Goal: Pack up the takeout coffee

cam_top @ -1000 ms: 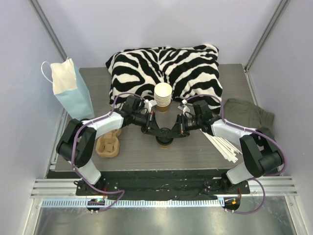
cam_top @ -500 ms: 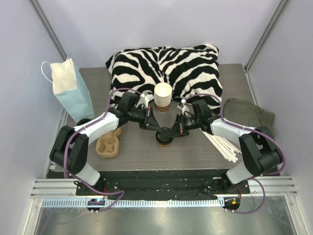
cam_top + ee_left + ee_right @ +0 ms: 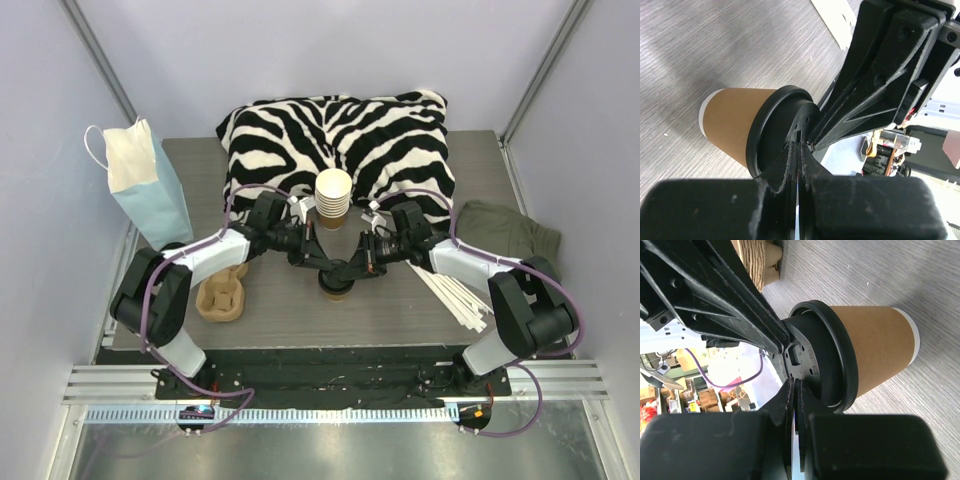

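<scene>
From above: finds the takeout coffee (image 3: 337,288) upright on the bench (image 3: 400,310), front centre. From the left wrist: shows the left hand (image 3: 799,146) pressed together, tips down on the black lid (image 3: 771,131), probably seating it. From the right wrist: likewise the right hand (image 3: 793,383), pressed together, pinching nothing.

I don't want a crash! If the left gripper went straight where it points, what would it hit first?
Probably the round black plastic lid on the tan paper cup; the shut left gripper seems to touch it.
</scene>
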Controlling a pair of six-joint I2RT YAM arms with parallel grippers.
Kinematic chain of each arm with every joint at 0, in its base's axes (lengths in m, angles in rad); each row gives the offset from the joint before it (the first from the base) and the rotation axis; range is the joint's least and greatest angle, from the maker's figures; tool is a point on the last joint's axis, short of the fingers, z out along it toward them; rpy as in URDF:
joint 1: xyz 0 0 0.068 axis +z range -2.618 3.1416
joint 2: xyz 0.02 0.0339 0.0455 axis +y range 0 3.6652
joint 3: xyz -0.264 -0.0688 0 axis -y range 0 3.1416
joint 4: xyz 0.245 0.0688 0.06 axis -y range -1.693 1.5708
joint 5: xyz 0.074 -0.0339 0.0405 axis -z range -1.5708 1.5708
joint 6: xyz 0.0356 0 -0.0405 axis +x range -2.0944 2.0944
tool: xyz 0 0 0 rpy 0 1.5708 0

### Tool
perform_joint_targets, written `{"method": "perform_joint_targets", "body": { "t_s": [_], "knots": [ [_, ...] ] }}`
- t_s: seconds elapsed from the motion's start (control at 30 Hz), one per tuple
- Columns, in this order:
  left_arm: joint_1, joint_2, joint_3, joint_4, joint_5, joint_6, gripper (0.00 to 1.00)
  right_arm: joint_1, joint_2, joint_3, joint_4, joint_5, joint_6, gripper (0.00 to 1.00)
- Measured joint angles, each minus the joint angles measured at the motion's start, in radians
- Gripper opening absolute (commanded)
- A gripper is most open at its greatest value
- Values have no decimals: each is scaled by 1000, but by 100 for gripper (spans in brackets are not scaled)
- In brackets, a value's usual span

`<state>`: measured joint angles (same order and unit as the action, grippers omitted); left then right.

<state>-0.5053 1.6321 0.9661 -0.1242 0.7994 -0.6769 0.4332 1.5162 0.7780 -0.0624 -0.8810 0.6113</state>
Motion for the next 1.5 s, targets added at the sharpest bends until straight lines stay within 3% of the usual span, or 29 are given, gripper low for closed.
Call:
{"method": "perform_joint_targets", "body": {
  "t_s": [0.2, 0.33, 0.57, 0.8, 0.97, 1.13, 1.5],
  "knots": [
    [-4, -27, 19, -64, -38, 42, 23, 0, 10, 13, -15, -2, -13, 6],
    [-17, -101, 110, -229, -176, 157, 33, 2, 13, 17, -16, 0, -16, 6],
    [-191, -194, 321, -481, -525, 401, 26, 2, 13, 19, -21, 1, -15, 6],
    [-297, -101, 345, -612, -710, 508, 23, 3, 13, 21, -25, 4, -15, 6],
    [-306, -23, 346, -637, -748, 552, 25, 4, 13, 26, -35, 7, -16, 6],
    [-307, -34, 373, -644, -754, 597, 30, 4, 13, 26, -36, 8, -16, 6],
    [-309, -61, 453, -633, -739, 634, 29, 4, 16, 30, -40, 7, -16, 6]
  ]
}}
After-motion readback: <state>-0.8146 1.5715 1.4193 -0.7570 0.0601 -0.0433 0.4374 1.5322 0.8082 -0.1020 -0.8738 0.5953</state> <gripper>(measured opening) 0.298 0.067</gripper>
